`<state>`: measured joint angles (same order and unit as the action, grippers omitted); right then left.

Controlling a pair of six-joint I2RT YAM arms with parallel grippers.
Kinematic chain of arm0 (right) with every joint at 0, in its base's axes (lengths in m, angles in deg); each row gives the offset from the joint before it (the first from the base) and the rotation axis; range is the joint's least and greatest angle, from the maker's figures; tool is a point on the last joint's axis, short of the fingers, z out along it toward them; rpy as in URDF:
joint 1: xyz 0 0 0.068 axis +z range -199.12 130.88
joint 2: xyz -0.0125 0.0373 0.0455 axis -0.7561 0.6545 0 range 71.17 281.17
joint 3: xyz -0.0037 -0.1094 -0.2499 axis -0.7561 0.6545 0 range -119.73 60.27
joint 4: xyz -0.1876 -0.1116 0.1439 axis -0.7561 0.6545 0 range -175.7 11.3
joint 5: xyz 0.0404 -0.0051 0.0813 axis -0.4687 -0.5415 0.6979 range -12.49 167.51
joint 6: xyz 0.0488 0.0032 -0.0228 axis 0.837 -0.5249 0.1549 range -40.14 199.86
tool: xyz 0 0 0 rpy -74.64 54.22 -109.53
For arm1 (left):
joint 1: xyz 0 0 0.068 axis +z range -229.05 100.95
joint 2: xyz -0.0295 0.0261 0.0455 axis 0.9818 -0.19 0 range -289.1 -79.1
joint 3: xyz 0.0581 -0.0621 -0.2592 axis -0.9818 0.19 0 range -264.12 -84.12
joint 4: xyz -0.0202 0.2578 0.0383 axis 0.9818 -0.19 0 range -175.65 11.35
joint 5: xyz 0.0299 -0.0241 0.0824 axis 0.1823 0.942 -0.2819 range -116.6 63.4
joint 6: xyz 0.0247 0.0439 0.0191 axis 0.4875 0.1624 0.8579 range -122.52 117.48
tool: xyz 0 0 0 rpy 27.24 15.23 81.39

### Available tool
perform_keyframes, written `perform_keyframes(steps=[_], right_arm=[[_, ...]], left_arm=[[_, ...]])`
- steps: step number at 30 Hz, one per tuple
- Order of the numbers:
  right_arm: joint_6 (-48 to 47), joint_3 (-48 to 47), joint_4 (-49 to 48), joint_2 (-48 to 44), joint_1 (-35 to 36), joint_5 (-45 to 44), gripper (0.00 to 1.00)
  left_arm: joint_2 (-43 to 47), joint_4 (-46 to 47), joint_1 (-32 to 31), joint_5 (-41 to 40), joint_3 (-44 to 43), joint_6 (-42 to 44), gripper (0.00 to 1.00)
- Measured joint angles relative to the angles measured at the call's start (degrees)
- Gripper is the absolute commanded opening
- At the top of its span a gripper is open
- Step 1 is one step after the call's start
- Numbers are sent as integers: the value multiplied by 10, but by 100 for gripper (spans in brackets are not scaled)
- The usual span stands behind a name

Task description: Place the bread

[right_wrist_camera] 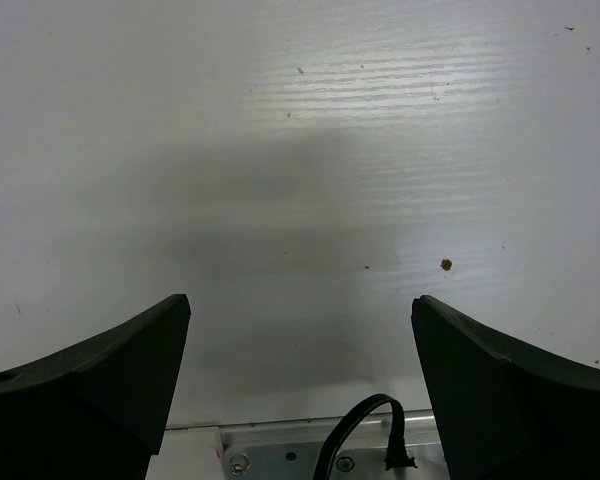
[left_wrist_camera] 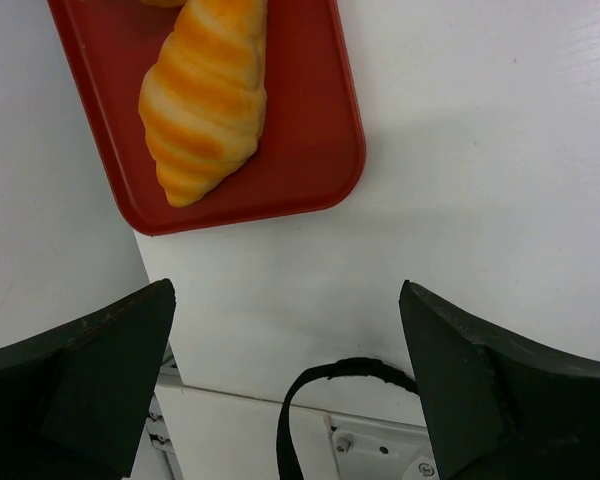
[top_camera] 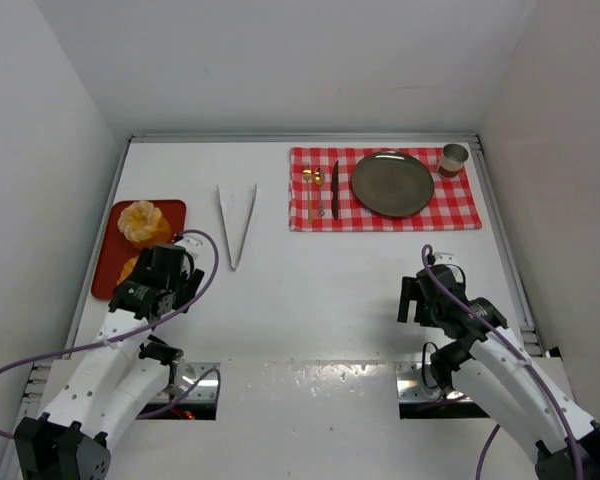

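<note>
Two pieces of bread lie on a red tray (top_camera: pixel 172 211) at the left edge of the white table (top_camera: pixel 310 290): a round, ruffled bun (top_camera: pixel 141 221) on the far half and a ridged croissant (left_wrist_camera: pixel 205 95) on the near half, half hidden from above by the left arm. The left gripper (left_wrist_camera: pixel 285 300) hangs just past the tray's near corner, jaws spread wide and holding nothing, the croissant lying ahead of its fingertips and untouched. The left arm reaches forward from its base, wrist bent downward, a purple cable looping beside it. Across the table, the right gripper (right_wrist_camera: pixel 300 310) is likewise parted and bare above plain tabletop, its arm folded low near its base. White tongs (top_camera: pixel 236 222) lie beside the tray. A red checked placemat (top_camera: pixel 470 205) at the far right carries a dark plate (top_camera: pixel 392 183), cutlery and a cup (top_camera: pixel 453 158).
</note>
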<state>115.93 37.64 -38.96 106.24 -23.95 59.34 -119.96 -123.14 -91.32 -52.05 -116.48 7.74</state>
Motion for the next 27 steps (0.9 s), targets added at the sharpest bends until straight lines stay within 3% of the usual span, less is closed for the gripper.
perform_keyframes(steps=[4, 8, 11, 14, 21, 27], right_arm=[[0, 0, 0, 0, 0, 0, 92], [-1, -2, -1, 7, 1, 0, 92], [-3, -9, -5, 27, 1, 0, 92], [-6, -22, -12, 49, 1, 3, 92], [-11, -38, -24, 75, 1, 6, 92], [-12, -39, -24, 83, 1, 4, 92]], left_arm=[[-61, -35, 0, 20, -56, 7, 100], [-192, -78, 2, 85, -245, -9, 100], [-274, -43, 9, 157, -360, -58, 100], [-330, -3, 13, 211, -374, -105, 100], [-555, 19, -4, 226, -374, -165, 100], [-592, 53, -25, 237, -374, -198, 100]])
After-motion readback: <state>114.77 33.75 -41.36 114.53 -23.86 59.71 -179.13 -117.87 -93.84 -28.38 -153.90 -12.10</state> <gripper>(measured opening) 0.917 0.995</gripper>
